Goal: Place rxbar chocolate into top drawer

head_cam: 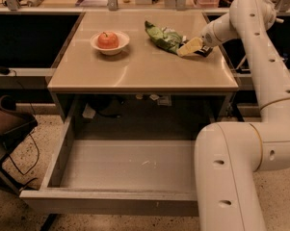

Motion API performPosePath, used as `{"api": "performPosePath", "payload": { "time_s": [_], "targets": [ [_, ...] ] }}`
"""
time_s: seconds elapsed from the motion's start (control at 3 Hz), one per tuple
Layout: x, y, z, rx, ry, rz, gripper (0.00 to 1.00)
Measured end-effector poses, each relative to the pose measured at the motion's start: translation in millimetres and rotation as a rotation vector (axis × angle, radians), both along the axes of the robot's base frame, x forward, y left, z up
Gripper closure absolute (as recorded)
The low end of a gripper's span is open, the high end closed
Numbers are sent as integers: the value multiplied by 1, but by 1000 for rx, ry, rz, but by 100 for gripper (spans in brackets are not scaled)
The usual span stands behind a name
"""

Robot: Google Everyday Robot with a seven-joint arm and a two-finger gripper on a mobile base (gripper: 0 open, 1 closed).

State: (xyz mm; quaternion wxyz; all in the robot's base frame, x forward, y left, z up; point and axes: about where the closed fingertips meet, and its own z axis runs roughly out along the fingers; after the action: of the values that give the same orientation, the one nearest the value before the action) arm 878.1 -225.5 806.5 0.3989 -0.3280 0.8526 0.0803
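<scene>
Gripper (189, 47) low at far right corner of beige surface (135, 66), over small flat black rectangular rxbar chocolate (204, 52); cannot tell whether it has hold. Bar lies on surface just beside wrinkled green snack bag (163, 35), mostly hidden, only dark sliver showing. Step, by my reading: grasping. Next calls for firm pinch, lift, carry to open wide grey metal top drawer (130, 165) below near edge.

Rear right on the tabletop (144, 67), the gripper (191, 46) partly hides the rxbar chocolate (204, 52).
</scene>
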Motion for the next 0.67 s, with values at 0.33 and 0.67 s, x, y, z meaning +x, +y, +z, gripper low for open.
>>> {"api": "performPosePath", "payload": {
  "time_s": [0.33,0.67],
  "targets": [
    [-1,1,4,0,-1,0,89],
    [-18,-41,67,27,-125,-20,100]
  ]
}}
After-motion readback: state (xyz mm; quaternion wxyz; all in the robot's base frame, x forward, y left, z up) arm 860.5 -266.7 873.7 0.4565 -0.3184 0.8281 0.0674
